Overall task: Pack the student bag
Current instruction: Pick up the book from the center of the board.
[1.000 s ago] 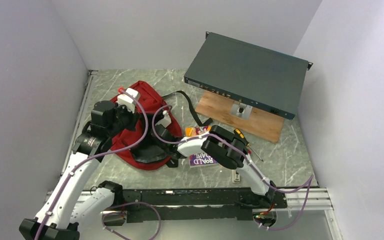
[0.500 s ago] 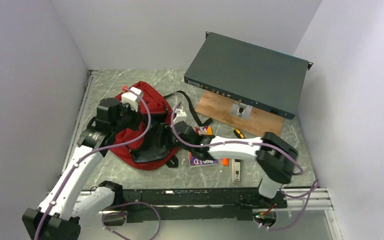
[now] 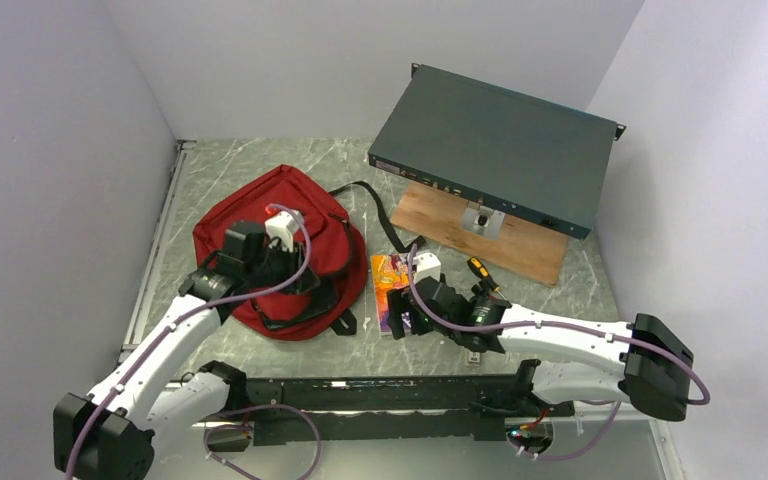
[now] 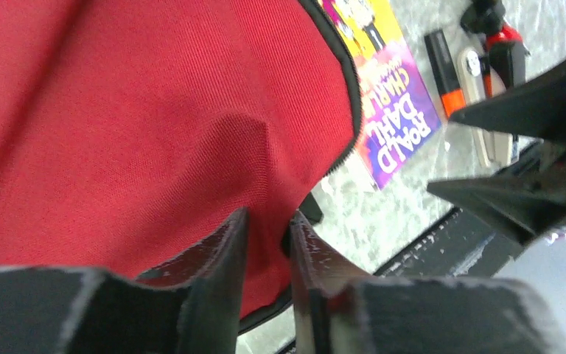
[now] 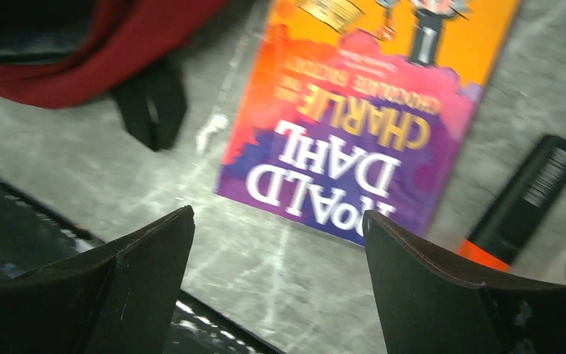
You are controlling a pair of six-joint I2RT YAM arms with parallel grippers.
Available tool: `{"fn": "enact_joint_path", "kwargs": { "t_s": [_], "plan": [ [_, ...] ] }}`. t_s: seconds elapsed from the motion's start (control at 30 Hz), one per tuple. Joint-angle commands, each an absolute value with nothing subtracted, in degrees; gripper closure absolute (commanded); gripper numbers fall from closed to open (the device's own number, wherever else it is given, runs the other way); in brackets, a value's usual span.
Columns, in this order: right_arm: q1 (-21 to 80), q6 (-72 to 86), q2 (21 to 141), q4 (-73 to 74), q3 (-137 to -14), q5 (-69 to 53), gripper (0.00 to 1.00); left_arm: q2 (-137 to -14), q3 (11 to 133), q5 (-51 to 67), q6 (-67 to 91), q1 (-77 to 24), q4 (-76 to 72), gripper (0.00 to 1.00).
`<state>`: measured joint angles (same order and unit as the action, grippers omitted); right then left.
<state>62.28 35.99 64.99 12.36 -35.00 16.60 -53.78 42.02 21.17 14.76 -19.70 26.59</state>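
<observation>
The student bag (image 3: pixel 260 205) is a dark red backpack lying flat on the left of the table, and it fills much of the left wrist view (image 4: pixel 155 110). My left gripper (image 3: pixel 308 282) (image 4: pixel 267 216) hovers at the bag's near right edge. Its jaws are a narrow gap apart, and the red fabric shows through that gap. A Roald Dahl book (image 3: pixel 394 285) (image 5: pixel 368 110) lies face up just right of the bag. My right gripper (image 3: pixel 402 320) (image 5: pixel 278 214) stands wide open over bare table at the book's near edge, holding nothing.
A black marker with an orange end (image 5: pixel 527 199) lies right of the book, and a screwdriver (image 3: pixel 482 272) lies beyond it. A flat dark teal metal box (image 3: pixel 495 145) rests tilted on a wooden board (image 3: pixel 480 240) at the back right. A black strap (image 3: pixel 360 190) trails from the bag.
The bag has settled flatter on the table. My left gripper moved right and its jaws parted a little. My right arm swung back from the bag to the book and opened wide.
</observation>
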Motion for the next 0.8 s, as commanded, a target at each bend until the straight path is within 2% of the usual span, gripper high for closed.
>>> {"fn": "enact_joint_path", "kwargs": {
  "t_s": [0.0, 0.03, 0.17, 0.2, 0.4, 0.5, 0.67, 0.77],
  "plan": [
    [61.6, 35.0, 61.3, 16.2, -33.2, 22.3, 0.15, -50.3, 39.5, 19.2, 22.5, -27.1, 25.1, 0.64],
    [61.2, 35.3, 60.6, 15.6, -32.5, 22.2, 0.17, -49.7, 39.1, 18.0, 23.8, -29.6, 24.8, 0.61],
    [59.5, 37.1, 58.4, 13.0, -29.6, 21.2, 0.25, -46.8, 36.2, 13.4, 34.1, -39.4, 20.6, 0.23],
    [59.0, 37.6, 58.1, 12.2, -28.9, 20.5, 0.28, -46.2, 35.2, 11.1, 36.9, -42.1, 19.0, 0.18],
    [54.1, 40.5, 57.1, 9.0, -25.3, 14.3, 0.42, -49.9, 32.8, -3.3, 49.0, -55.3, 11.4, 0.13],
    [52.8, 41.0, 56.0, 7.3, -23.7, 12.3, 0.45, -56.1, 35.4, -11.7, 53.1, -61.6, 10.8, 0.17],
    [50.5, 41.0, 55.5, 5.2, -21.6, 11.0, 0.47, -66.4, 38.3, -18.9, 62.3, -63.8, 12.3, 0.24],
    [49.6, 40.1, 56.2, 4.3, -21.5, 11.1, 0.48, -71.2, 39.9, -20.9, 65.4, -64.1, 13.0, 0.25]
  ]
}}
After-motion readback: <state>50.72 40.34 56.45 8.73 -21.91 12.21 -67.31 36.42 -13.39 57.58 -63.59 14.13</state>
